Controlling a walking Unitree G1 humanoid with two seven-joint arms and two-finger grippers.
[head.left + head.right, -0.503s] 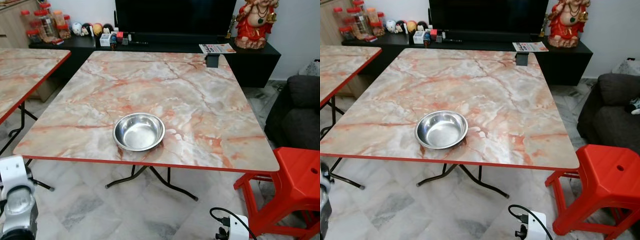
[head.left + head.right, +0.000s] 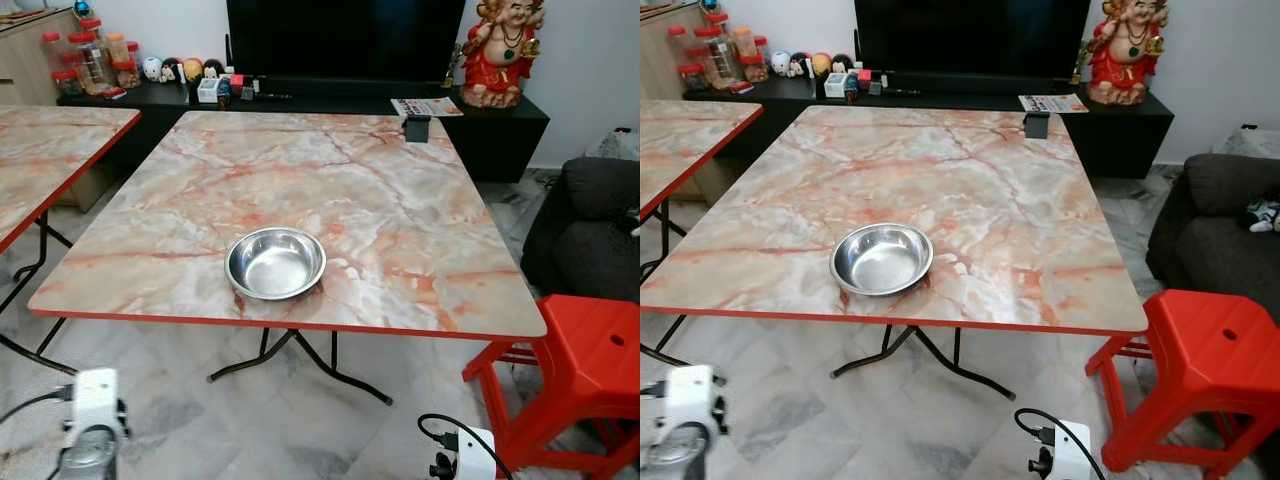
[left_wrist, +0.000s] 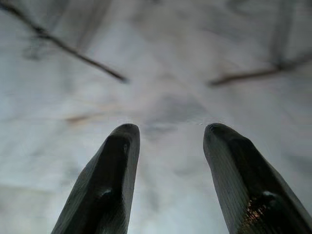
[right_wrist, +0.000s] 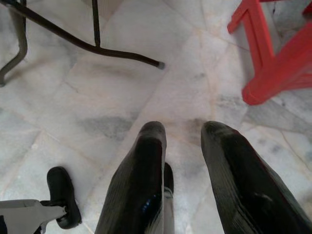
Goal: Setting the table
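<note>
A shiny steel bowl stands empty on the marble-patterned table, close to its red front edge and a little left of centre. Both arms hang low in front of the table. The left arm's white and silver wrist is at the bottom left, and the right arm's white wrist with its black cable is at the bottom right. In the left wrist view the left gripper is open over pale floor tiles. In the right wrist view the right gripper is open above the floor, holding nothing.
A second marble table stands at the left. A red plastic stool and a dark sofa are at the right. Behind the table is a black TV cabinet with jars and a red figurine. A small black object sits on the table's far edge.
The camera has shifted a little, so the table looks slightly farther away. The left arm has dropped lower and moved inward. The bowl has stayed where it was.
</note>
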